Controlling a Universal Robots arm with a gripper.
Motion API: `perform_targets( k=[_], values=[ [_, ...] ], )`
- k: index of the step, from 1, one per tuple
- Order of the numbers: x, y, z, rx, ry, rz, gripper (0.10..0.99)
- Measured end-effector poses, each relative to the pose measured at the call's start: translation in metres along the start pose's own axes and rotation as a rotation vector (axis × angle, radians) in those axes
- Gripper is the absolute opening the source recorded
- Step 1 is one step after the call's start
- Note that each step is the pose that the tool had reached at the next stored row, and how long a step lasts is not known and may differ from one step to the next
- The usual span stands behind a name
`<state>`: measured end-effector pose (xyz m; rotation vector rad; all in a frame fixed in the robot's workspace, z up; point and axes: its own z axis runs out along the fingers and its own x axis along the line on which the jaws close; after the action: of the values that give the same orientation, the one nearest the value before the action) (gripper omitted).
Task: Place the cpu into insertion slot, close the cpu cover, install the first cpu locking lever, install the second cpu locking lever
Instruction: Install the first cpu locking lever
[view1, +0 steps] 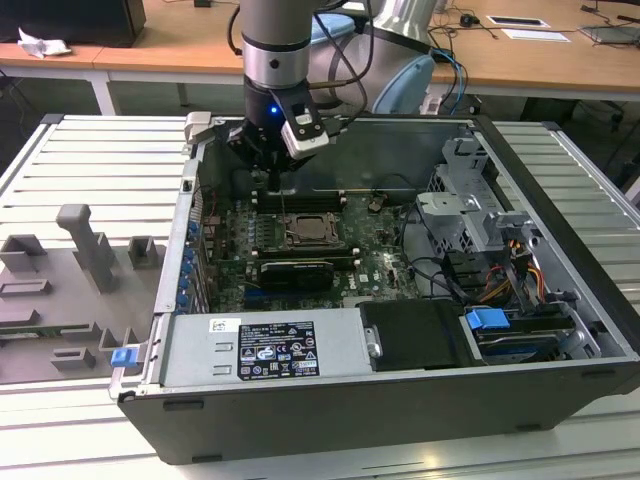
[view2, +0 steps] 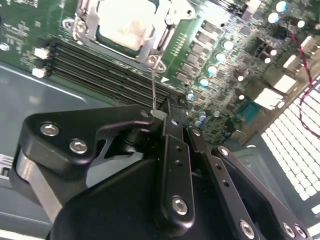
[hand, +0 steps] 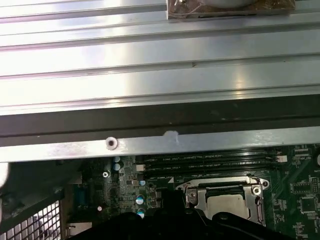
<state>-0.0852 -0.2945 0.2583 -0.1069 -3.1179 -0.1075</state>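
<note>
CPU (view2: 122, 26) seated flat in insertion slot (view1: 307, 233) at board centre, pale top facing up; square, no long axis. CPU cover (view2: 161, 37) closed over it. Thin locking lever (view2: 153, 89) standing up from socket corner, fingers near its tip. Gripper (view2: 159, 116) narrow, shut beside lever. Judged best: swing lever in its arc, press outward, hook under retaining tab.

exterior view looks down from above; wrist views (close) share the cpu (view2: 125, 26).
</note>
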Motion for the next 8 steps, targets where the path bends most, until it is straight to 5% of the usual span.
perform_targets(
  k=[8],
  values=[
    [-0.007, 0.0005, -0.0001, 0.0, 0.0, 0.0, 0.106]
  ],
)
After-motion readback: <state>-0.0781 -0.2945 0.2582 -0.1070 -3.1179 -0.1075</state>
